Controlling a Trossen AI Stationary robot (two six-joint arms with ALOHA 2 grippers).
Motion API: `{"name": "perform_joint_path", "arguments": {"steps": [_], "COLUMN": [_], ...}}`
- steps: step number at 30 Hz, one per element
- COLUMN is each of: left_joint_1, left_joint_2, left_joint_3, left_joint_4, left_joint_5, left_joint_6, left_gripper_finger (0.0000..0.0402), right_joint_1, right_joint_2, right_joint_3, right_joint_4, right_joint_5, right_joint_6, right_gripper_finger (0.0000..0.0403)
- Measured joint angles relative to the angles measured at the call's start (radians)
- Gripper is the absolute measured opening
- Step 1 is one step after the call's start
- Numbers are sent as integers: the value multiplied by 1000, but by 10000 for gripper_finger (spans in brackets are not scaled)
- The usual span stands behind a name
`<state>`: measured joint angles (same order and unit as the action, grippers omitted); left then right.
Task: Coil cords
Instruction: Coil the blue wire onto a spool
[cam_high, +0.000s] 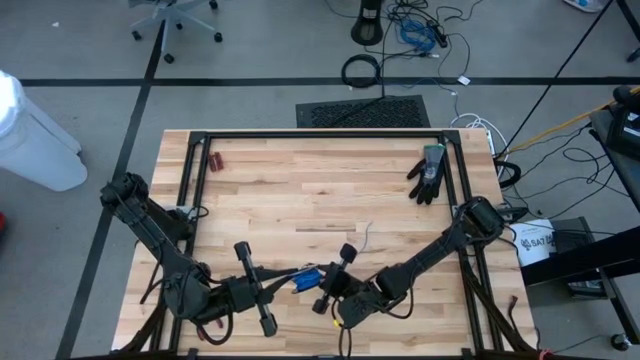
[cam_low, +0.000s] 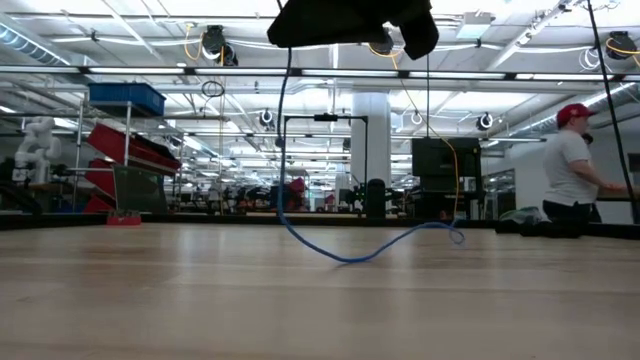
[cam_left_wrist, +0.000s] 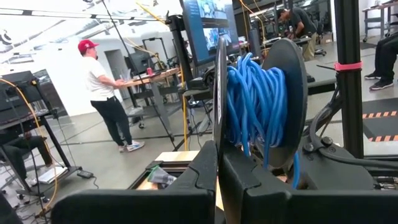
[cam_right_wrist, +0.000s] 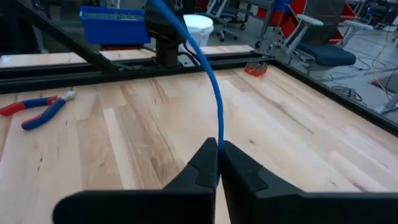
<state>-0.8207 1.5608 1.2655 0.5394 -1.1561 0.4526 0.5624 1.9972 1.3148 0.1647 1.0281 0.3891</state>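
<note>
The blue cord (cam_left_wrist: 252, 112) is mostly wound already: in the left wrist view I see it as a fat bundle between the two dark discs of a spool (cam_left_wrist: 283, 106), held up off the table near its front edge, between the two arms. The left gripper (cam_left_wrist: 217, 180) is pinched shut on the thin edge of one of those discs, so it carries the spool. A free tail runs down from the bundle, sags onto the wood in a loose curve in the low view (cam_low: 350, 255), and passes into the right gripper (cam_right_wrist: 219, 163), whose fingers are closed tight on it well below the spool. I judge the step in hand to be feeding this remaining tail onto the spool. To do it well I would keep light tension on the strand so each wrap lies snug against the others, guide it between the discs and not over a rim, and hold the spool steady. The black glove (cam_high: 428, 172) and the pliers (cam_right_wrist: 37, 111) lie well apart from the work.
</note>
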Motion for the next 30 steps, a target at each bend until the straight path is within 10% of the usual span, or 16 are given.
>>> {"name": "perform_joint_path", "arguments": {"steps": [15,30], "left_joint_1": [-71,-116], "left_joint_2": [-25,-27], "left_joint_3": [-1,-1], "left_joint_4": [2,-17], "left_joint_5": [-110,-60], "left_joint_6": [27,66], "left_gripper_finger": [6,6], "right_joint_1": [115,254], "right_joint_2": [-133,-236], "right_joint_3": [0,1], "right_joint_4": [-414,-422], "right_joint_5": [101,323], "right_joint_6": [304,286], "right_gripper_finger": [1,0]}}
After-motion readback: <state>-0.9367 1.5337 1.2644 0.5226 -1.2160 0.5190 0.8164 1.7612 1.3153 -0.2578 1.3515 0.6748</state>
